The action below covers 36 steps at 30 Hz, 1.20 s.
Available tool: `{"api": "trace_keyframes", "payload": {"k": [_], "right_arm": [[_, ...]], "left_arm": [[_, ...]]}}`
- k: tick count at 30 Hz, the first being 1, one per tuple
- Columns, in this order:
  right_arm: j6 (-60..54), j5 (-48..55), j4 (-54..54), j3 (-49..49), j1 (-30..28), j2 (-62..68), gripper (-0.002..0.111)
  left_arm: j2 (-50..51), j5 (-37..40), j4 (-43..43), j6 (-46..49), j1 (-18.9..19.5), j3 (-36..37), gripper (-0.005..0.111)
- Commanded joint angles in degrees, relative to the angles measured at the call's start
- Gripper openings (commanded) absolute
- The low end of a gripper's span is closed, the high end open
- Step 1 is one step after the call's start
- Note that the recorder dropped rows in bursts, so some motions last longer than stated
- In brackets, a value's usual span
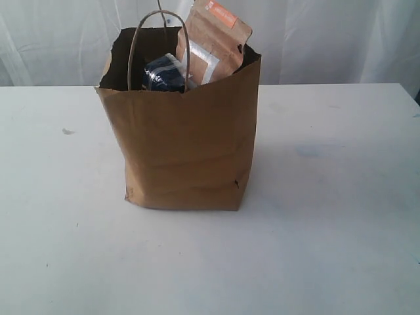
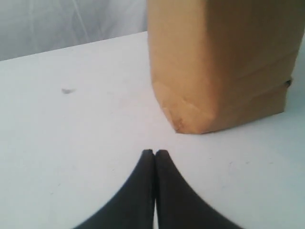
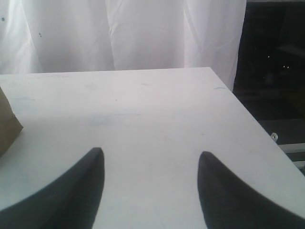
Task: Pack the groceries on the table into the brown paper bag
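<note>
The brown paper bag point(image 1: 187, 141) stands upright in the middle of the white table point(image 1: 328, 197). Sticking out of its top are the brown orange-labelled pouch point(image 1: 213, 39) and a dark-blue pack point(image 1: 164, 73). Neither arm shows in the exterior view. In the left wrist view my left gripper point(image 2: 155, 152) is shut with nothing in it, well above the table, a short way from the bag's bottom corner point(image 2: 224, 67). My right gripper point(image 3: 151, 155) is open and empty above bare tabletop, with a corner of the bag point(image 3: 7, 126) at the picture's edge.
White curtains point(image 1: 328, 33) hang behind the table. The table's far corner and side edge point(image 3: 248, 119) lie ahead of the right gripper, with a dark drop beyond. A small dark speck point(image 1: 67, 131) lies on the table left of the bag.
</note>
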Motion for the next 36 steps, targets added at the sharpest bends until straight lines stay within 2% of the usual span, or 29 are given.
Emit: {"api": "trace_keyframes", "payload": {"k": [1,9,36], "right_arm": [[0.3,-0.4,-0.1,0.3,-0.2,-0.3,0.054],[0.3,-0.4,-0.1,0.3,-0.2,-0.3,0.054],[0.3,-0.4,-0.1,0.3,-0.2,-0.3,0.054]], "left_arm": [[-7.2,-0.8,15.0,-18.3,0.2,6.2,0.0],[-14.1,-2.5,12.7,-18.9,0.2,15.8,0.0],[-15.5,-1.2,12.2,-18.5,0.2,15.8,0.0]]}}
